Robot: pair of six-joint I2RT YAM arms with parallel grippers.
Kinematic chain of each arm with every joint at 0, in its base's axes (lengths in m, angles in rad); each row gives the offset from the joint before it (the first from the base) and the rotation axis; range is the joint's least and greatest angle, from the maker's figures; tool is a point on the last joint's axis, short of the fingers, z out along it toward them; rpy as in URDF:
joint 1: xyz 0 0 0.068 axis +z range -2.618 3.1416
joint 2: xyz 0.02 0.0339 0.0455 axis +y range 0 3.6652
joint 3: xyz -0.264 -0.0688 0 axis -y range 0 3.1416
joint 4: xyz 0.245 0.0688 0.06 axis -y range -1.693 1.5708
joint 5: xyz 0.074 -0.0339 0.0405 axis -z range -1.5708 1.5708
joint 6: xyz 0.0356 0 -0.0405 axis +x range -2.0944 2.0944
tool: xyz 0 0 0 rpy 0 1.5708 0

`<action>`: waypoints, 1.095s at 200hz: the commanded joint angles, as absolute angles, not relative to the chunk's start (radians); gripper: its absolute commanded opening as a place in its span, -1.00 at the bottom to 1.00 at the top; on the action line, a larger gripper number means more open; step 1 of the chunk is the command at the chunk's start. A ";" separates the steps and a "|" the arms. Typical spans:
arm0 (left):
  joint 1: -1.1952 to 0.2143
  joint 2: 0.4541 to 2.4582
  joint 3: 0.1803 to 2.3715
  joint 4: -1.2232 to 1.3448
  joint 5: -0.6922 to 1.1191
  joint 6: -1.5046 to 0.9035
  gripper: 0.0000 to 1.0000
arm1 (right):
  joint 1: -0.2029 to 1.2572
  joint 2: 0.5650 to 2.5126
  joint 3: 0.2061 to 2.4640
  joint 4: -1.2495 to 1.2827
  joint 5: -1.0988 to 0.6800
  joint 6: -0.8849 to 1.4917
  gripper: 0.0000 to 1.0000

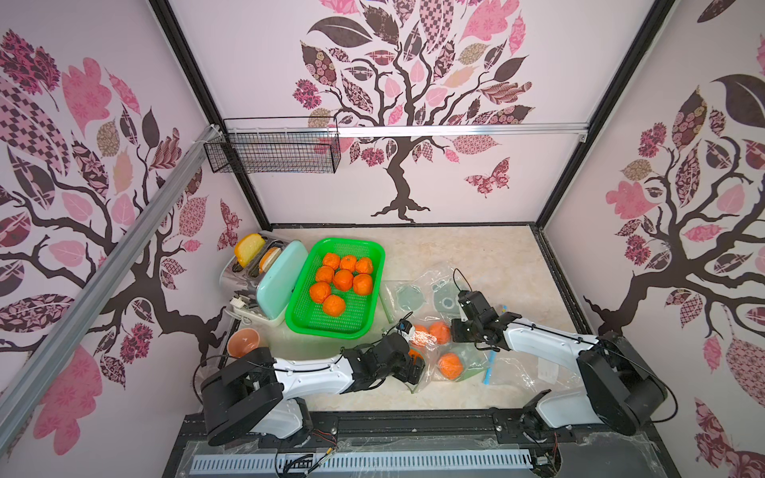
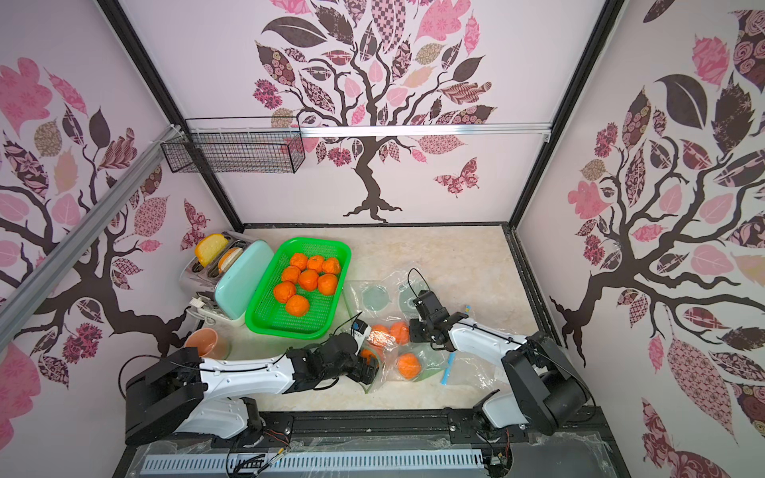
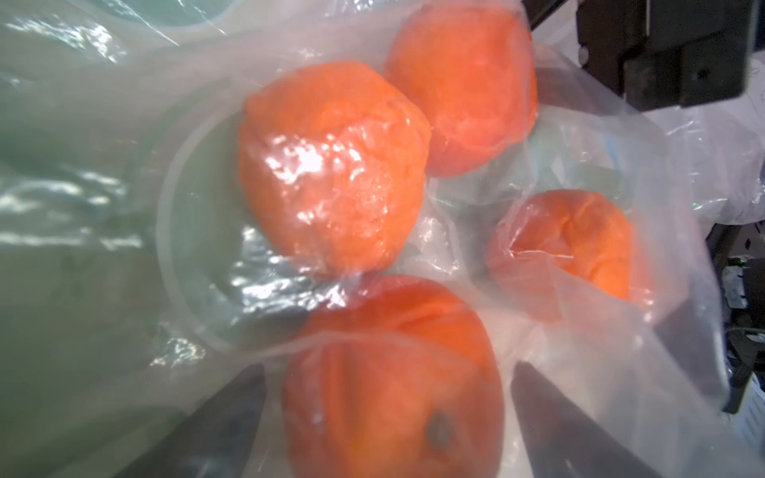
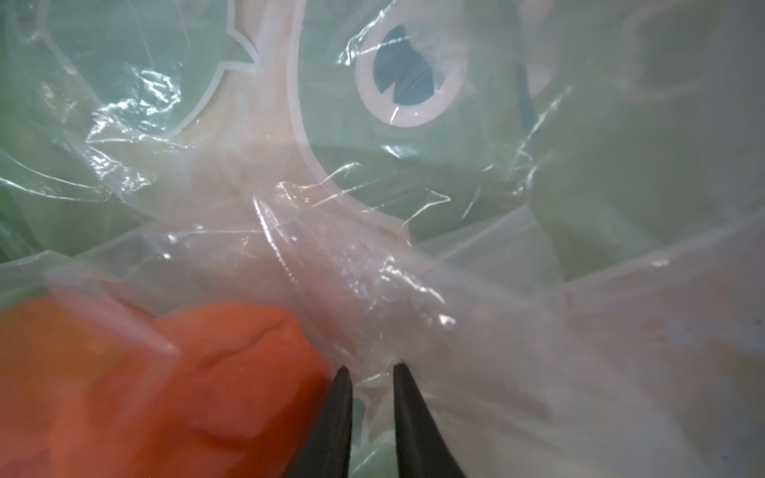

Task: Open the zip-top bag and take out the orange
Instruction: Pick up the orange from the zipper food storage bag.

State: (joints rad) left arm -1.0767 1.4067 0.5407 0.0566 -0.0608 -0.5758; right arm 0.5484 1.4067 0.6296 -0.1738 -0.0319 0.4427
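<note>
- The orange that we are aiming at is lying inside the zip-top bag, on the near part of the bench. Three other oranges are lying beside it under clear film.
- The left end effector is standing wide open and is holding nothing. One of its fingers is on each side of this orange, so the orange is lying straight ahead between them. We are judging that the coming move is mainly a closing.
- The orange is round, so it is giving us no long axis to align with. An edge of film is crossing over it, and the fingers may catch plastic too.
- The right end effector is almost closed, and a thin fold of the bag is sitting between its tips. It seems to be pinching the bag. The left arm is the nearer one to the orange.
- In both top views the left wrist is covering this orange almost fully, and only the left wrist view is showing it between the fingers. Only the right wrist view is showing the pinched fold. The top views alone are showing the green basket, well apart.
</note>
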 commanded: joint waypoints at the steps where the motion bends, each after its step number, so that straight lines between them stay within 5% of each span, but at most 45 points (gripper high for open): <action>1: -1.074 1.443 0.556 0.045 -0.011 -0.549 0.84 | 0.554 1.395 0.637 -0.198 -0.044 0.425 -0.54; 84: -1.143 1.284 0.572 -0.145 -0.022 -0.572 -0.09 | 0.554 1.344 0.551 -0.141 0.018 0.444 -0.51; 162: -1.091 0.841 0.565 -0.451 0.148 -0.602 -0.18 | 0.554 1.301 0.539 -0.146 0.037 0.446 -0.50; 219: -0.859 0.692 0.770 -0.692 -0.174 -0.613 -0.26 | 0.555 1.298 0.536 -0.136 0.004 0.451 -0.48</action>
